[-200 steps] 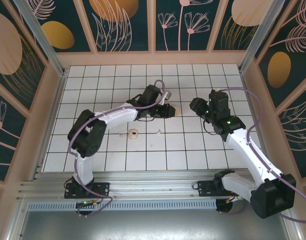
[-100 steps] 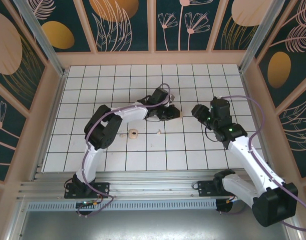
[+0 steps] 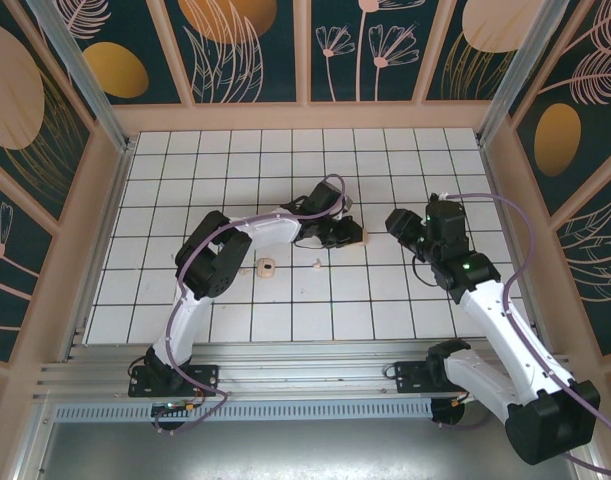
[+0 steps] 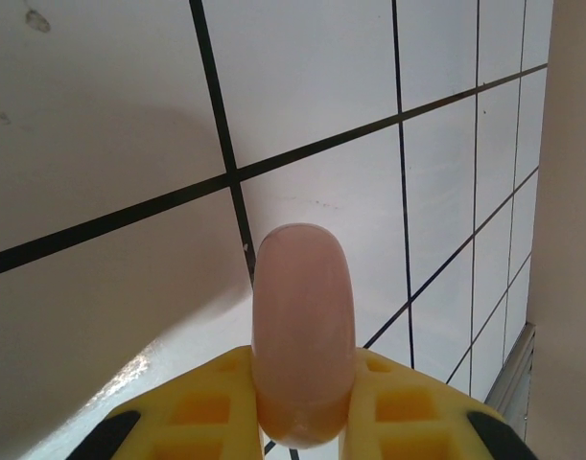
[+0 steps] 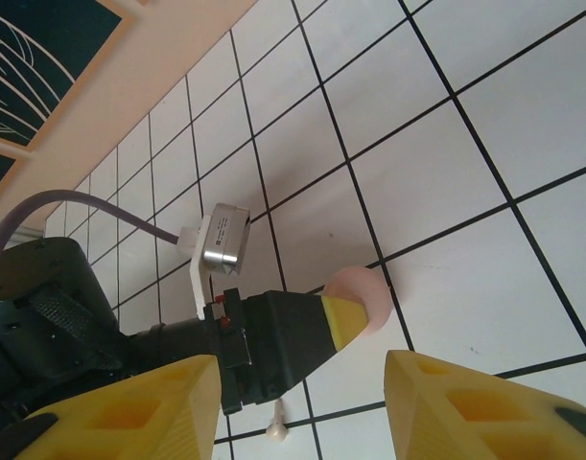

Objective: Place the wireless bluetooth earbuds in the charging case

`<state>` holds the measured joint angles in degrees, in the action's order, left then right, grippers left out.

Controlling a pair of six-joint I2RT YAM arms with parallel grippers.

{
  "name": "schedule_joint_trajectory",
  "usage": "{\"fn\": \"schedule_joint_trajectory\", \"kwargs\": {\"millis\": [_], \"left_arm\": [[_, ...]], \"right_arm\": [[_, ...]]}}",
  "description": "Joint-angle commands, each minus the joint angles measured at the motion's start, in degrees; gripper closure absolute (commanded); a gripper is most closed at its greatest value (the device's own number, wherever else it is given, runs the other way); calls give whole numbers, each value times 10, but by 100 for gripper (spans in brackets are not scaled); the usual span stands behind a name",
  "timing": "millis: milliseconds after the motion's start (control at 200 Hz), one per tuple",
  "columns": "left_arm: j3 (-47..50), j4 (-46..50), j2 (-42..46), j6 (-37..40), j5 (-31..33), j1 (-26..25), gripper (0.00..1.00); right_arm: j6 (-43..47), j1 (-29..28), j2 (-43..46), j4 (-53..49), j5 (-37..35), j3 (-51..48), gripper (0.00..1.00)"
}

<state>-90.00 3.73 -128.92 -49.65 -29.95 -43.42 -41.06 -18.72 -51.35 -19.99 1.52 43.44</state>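
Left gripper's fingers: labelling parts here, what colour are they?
Yellow fingers, clearest in the left wrist view, gripping a rounded pale pink piece.

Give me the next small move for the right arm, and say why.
Probably ease the right end effector forward toward the pink round piece. The left end effector is shut on that piece and seems to be setting it down on the tiles, well below the right one, which is open and empty. A bud and the cream case part lie on the tiles.
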Motion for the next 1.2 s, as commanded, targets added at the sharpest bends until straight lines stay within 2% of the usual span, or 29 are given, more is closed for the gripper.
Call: {"fn": "schedule_joint_trajectory", "kwargs": {"millis": [0, 761, 1196], "left_arm": [[-9, 14, -13, -1, -8, -2, 90], [-11, 51, -17, 17, 13, -2, 83], [-39, 113, 6, 58, 53, -2, 65]], "right_arm": [[-5, 6, 8, -7, -9, -6, 51], [-7, 5, 23, -14, -6, -6, 52], [-8, 5, 26, -18, 0, 1, 52]]}}
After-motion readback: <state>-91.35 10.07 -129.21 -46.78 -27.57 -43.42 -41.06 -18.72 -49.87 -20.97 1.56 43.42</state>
